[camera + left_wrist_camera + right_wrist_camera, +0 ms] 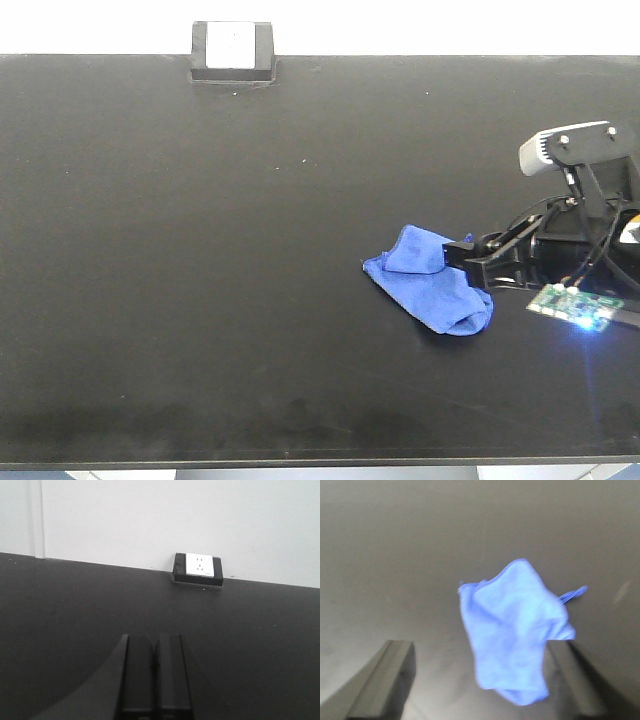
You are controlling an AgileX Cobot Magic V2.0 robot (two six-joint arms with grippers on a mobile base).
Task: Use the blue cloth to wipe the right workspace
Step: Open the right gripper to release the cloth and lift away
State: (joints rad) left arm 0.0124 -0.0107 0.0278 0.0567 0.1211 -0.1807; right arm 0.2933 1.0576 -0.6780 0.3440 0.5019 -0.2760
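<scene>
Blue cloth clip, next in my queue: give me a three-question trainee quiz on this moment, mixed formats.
1. True or false: the blue cloth lies crumpled on the black benchtop.
2. Which claw is next to the cloth? A) left claw B) right claw
3. Fill in: in its wrist view, the right claw's fingers stand ____, with the cloth between them.

Key: 1 true; 2 B; 3 apart. The left claw's fingers are together, facing the outlet box.

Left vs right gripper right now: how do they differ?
The left gripper has its black fingers pressed together, shut and empty; the right gripper is spread open. Left faces the white-and-black outlet box; right flanks the crumpled royal-blue cloth. Both sit over the matte black benchtop.
</scene>
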